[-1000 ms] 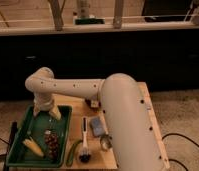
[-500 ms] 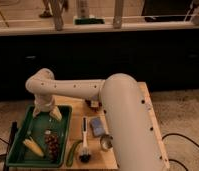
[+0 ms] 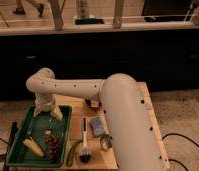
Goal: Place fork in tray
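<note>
- Hovering low over the far end of the tray [image 3: 42, 130], the gripper [image 3: 48, 113] hangs from the bent wrist with its jaws spread and nothing between them.
- You get almost no change across the last second: the arm, wrist and gripper keep the same pose above the tray, and the jaws stay as wide as they were.
- Look at the tray's left half. A thin pale streak lies on the green floor, just below and left of the gripper, and you can fairly read it as the fork [image 3: 30, 128].
- The fork is apart from the gripper, not pinched and not touching it. It sits where it sat a second ago, so it seems to be at rest rather than sliding.
- The corn [image 3: 33, 148] and the grapes [image 3: 52, 142] share the near end of the tray. The fork's lower end runs toward the corn, but you cannot tell whether the two touch.
- Out on the table [image 3: 77, 114], the brush [image 3: 84, 136] and the cup [image 3: 106, 143] lie to the tray's right, well clear of the gripper.
- Your placing looks done, and only the retreat is left.
- Lift straight up when you go, so that no finger catches the rim or drags the fork.
- The fork shows only faintly, so check it once the arm is clear.
</note>
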### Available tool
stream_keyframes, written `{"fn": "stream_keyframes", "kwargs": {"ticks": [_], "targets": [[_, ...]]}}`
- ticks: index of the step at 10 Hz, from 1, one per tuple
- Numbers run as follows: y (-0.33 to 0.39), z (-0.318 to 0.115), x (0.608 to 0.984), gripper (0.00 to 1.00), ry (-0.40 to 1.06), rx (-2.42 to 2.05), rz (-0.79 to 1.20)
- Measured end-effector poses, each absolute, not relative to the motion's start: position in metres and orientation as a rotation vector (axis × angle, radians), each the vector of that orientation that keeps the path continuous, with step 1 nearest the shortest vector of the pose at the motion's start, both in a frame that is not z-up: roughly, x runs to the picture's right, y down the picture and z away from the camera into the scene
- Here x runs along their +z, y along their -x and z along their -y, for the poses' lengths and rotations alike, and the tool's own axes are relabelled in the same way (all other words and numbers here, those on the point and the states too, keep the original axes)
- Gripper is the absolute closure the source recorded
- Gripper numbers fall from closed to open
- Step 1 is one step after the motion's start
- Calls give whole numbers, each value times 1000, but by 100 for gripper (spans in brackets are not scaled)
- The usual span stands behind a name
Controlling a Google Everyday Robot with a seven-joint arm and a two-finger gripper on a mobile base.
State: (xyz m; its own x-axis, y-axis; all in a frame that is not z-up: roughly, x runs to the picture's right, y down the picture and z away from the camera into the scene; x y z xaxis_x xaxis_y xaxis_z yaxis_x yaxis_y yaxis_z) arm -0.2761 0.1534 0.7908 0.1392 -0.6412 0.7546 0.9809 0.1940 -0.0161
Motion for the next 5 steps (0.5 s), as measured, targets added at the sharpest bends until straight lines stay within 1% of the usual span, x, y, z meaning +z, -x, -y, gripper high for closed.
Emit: {"fn": "stream_keyframes", "kwargs": {"ticks": [5], "targets": [[277, -147, 794, 20, 613, -1277, 697]]}}
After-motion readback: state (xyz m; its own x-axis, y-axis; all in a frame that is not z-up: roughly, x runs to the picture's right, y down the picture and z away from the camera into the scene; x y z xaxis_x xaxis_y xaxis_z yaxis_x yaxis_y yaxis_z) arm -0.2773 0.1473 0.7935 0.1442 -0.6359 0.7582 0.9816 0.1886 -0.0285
